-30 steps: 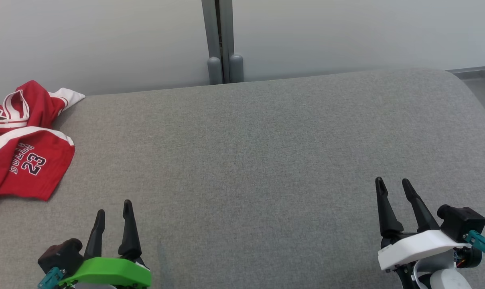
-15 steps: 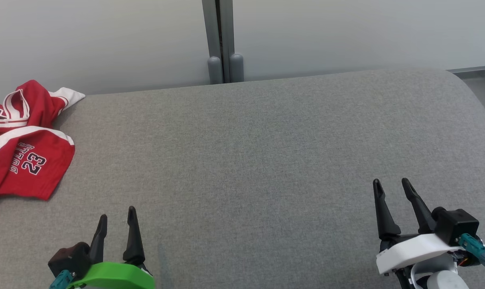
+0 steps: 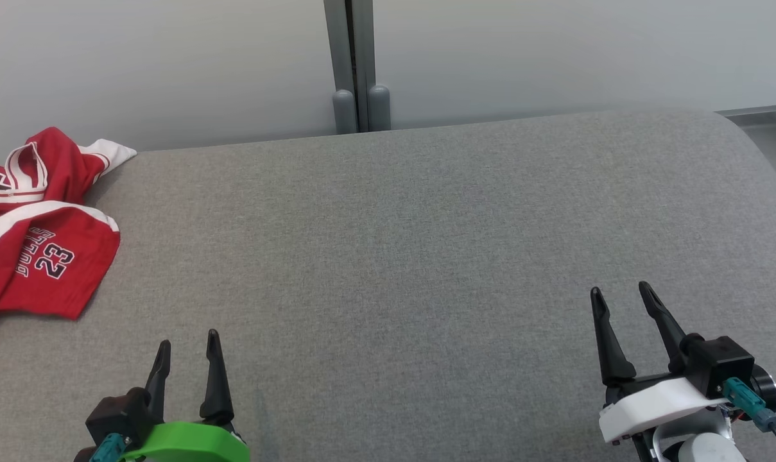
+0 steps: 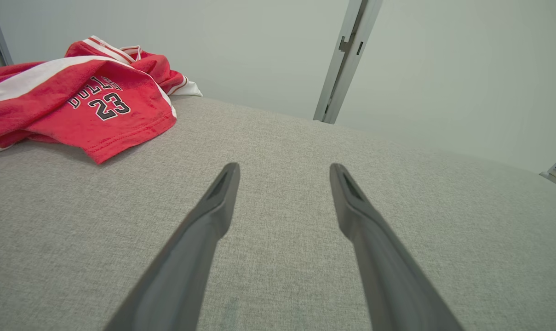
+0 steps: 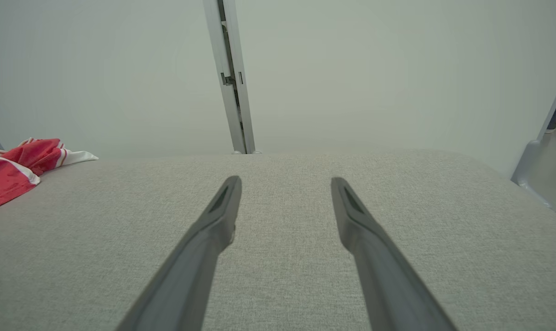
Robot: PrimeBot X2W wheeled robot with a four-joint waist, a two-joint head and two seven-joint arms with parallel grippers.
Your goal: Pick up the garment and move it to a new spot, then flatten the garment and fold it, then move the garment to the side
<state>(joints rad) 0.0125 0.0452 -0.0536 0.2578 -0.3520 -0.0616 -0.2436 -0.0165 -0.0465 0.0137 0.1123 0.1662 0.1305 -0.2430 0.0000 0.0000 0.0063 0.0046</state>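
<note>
Garment (image 3: 41, 250) heaped at surface's (image 3: 394, 224) far left corner; left gripper (image 3: 187, 338), right gripper (image 3: 620, 287) poised wide, empty, for pickup.

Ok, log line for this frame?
garment: crumpled, far left; left end effector: open, empty; right end effector: open, empty; stage: not yet grasped

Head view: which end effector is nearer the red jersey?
The green-mounted left end effector; the red jersey lies just up-left of it. The white-mounted right end effector is far across the surface.
</note>
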